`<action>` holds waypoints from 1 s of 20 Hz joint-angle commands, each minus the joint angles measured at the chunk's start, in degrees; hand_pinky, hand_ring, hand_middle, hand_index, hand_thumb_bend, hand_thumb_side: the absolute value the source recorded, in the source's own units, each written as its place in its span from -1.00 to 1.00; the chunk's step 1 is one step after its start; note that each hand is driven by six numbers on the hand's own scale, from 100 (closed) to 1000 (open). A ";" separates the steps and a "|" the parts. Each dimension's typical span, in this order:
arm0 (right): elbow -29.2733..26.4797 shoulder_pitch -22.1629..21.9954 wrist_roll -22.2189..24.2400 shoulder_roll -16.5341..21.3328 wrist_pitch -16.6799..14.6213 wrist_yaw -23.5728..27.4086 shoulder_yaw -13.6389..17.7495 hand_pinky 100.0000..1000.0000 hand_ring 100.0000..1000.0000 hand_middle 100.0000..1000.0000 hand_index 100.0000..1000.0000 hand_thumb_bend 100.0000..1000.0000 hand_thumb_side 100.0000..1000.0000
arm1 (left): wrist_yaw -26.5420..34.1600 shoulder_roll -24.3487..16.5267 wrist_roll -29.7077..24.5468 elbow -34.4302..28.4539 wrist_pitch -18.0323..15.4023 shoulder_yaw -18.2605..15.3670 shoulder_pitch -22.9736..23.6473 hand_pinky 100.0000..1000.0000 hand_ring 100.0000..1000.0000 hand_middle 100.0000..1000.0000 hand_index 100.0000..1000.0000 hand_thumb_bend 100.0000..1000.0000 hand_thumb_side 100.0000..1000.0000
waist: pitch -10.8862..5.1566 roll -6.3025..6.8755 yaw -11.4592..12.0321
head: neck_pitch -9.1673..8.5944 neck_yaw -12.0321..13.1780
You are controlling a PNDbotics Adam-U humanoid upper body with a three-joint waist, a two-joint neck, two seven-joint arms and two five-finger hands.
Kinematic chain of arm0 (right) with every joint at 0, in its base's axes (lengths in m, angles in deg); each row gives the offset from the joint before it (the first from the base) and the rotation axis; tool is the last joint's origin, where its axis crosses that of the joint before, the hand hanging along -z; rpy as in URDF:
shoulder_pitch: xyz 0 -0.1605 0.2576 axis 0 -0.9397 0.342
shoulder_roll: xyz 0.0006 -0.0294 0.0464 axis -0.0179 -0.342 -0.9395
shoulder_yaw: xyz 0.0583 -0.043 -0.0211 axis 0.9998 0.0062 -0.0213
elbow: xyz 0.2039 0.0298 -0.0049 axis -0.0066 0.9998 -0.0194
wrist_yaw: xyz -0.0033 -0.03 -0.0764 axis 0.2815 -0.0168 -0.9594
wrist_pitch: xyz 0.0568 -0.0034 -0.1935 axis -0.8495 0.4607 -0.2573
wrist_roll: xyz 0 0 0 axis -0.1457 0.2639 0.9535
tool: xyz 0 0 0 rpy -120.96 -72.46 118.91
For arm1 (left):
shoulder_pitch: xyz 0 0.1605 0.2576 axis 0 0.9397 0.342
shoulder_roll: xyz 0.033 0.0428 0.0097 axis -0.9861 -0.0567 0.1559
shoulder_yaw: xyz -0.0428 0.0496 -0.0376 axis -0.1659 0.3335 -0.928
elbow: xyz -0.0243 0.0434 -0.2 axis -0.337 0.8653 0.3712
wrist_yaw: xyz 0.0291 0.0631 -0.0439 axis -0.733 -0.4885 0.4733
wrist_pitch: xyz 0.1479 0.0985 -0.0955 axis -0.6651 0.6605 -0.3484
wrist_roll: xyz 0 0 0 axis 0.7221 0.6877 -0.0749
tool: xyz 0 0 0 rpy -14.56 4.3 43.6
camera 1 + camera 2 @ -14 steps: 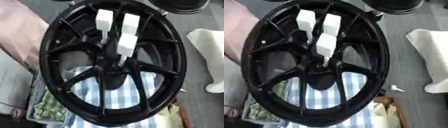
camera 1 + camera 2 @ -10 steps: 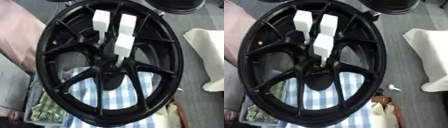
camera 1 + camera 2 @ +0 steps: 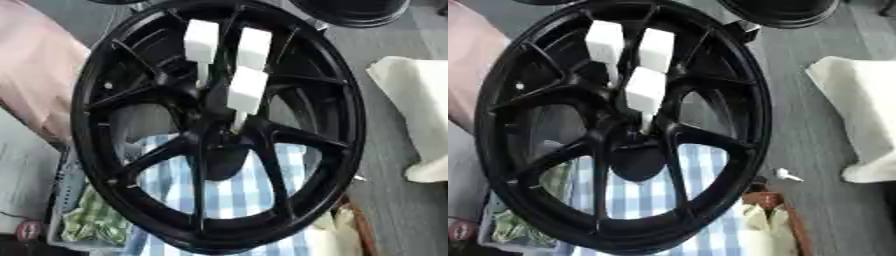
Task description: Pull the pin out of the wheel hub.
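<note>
A large black spoked wheel (image 3: 346, 125) stands tilted and fills both views. Its hub (image 3: 217, 146) sits at the centre, where the spokes meet. Three pins with white block heads rise from the hub area on thin pale stems: one at the upper left (image 3: 200, 34), one at the upper right (image 3: 255, 42), and a lower one (image 3: 246, 90) whose stem runs down to the hub. Neither of my hands shows in either view, and nothing touches the pins.
A blue-and-white checked cloth (image 3: 238, 196) shows through the lower spokes. Pink fabric (image 3: 35, 75) lies at the left and a cream object (image 3: 422, 110) at the right. Another black wheel (image 3: 350, 10) is at the top, a tray of green things (image 3: 87, 221) at the lower left.
The whole picture has shifted a little, so the camera has moved. The wheel and the three pins stand as before.
</note>
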 commanded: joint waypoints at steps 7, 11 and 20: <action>0.62 0.18 0.83 2.91 -0.05 -1.20 -0.10 0.59 0.50 0.29 0.42 -1.00 -0.39 | -15.68 -5.40 -35.88 0.82 -6.19 8.58 -10.06 0.67 0.66 0.57 0.76 0.03 0.14 | -2.13 1.17 -0.39 | 0.52 -0.35; 0.72 0.32 1.05 3.01 -0.20 -1.43 -0.30 0.59 0.50 0.29 0.42 -1.00 -0.39 | -17.31 -3.77 -43.80 3.45 -8.03 13.02 -15.35 0.69 0.68 0.59 0.78 0.04 0.15 | -2.34 1.54 -0.38 | 1.03 -0.44; 0.78 0.53 1.15 2.77 -0.34 -1.37 -0.36 0.59 0.50 0.29 0.42 -1.00 -0.39 | -21.43 1.72 -44.51 10.15 -9.66 21.69 -22.66 0.71 0.67 0.56 0.76 0.21 -0.24 | -2.29 1.61 -0.63 | -1.19 -2.36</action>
